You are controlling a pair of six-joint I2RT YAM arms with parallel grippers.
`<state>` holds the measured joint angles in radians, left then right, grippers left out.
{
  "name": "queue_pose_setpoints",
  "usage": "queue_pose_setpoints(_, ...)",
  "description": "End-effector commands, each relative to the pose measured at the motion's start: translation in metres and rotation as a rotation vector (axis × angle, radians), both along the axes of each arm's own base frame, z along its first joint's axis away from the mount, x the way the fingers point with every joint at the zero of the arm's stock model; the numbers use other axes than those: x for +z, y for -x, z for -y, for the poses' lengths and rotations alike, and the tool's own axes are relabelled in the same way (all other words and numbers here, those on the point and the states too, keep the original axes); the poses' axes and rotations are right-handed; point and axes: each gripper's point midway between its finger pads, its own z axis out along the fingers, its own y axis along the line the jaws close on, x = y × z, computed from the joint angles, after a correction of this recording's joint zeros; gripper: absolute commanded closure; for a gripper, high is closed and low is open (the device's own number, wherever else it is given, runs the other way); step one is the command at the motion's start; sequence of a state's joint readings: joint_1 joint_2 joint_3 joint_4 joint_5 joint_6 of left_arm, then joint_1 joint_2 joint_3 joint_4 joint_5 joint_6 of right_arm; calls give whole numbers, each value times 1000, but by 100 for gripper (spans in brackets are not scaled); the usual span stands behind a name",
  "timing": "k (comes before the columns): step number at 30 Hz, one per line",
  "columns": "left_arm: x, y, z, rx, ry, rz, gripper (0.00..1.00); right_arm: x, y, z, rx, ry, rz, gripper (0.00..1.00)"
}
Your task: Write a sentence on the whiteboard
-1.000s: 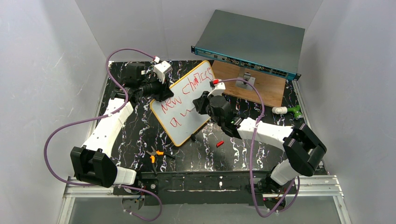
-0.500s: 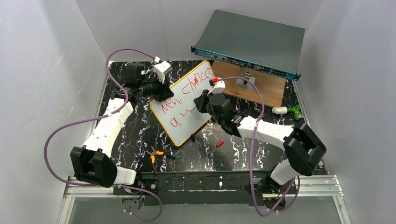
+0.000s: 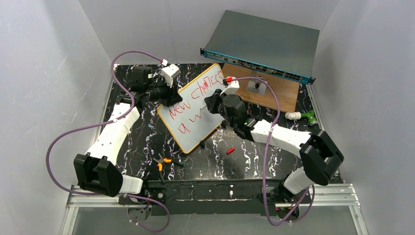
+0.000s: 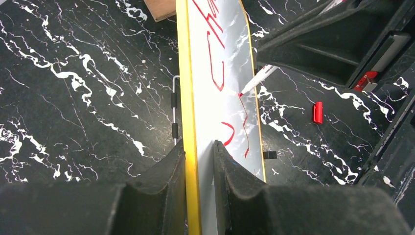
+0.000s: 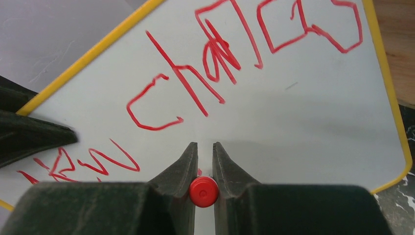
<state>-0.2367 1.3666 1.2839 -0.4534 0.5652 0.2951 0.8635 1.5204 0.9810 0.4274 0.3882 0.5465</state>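
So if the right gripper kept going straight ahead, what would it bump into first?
The whiteboard. The right gripper points at its white face just below the red writing, and the marker it holds seems to touch there.

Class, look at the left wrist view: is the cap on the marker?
No: the red cap lies loose beside the whiteboard, while the marker has its bare tip against the white surface.

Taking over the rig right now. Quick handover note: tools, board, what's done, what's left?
Left tool: shut on the whiteboard rim, steadying it.
Right tool: shut on the red marker, tip at the board.
Done: top line of the sentence; second line has only its first letters.
Left: finish the second line. The marker's cap lies loose near the board.
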Motion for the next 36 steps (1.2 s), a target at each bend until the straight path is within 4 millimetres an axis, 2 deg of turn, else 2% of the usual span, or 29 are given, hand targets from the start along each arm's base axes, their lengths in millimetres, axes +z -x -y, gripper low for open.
queue_pose_setpoints(1, -22, 5, -8, -35, -101, -16, 100, 17, 9, 10, -5, -53, 32, 99)
queue_pose_setpoints(4, -21, 3, -7, -35, -98, -13, 100, 26, 16, 17, -7, -72, 41, 99)
queue_pose_setpoints(7, -20, 3, -7, -33, -94, -10, 100, 27, 19, 25, -28, -79, 43, 99)
queue_pose_setpoints(16, -19, 2, -5, -34, -82, -14, 100, 10, 6, 41, -95, -24, 19, 99)
queue_pose_setpoints(25, -20, 1, -4, -31, -78, -21, 100, 10, -8, 37, -86, -35, 14, 99)
queue_pose_setpoints(36, -22, 1, -5, -28, -85, -26, 100, 19, -20, 14, -47, -80, 32, 99)
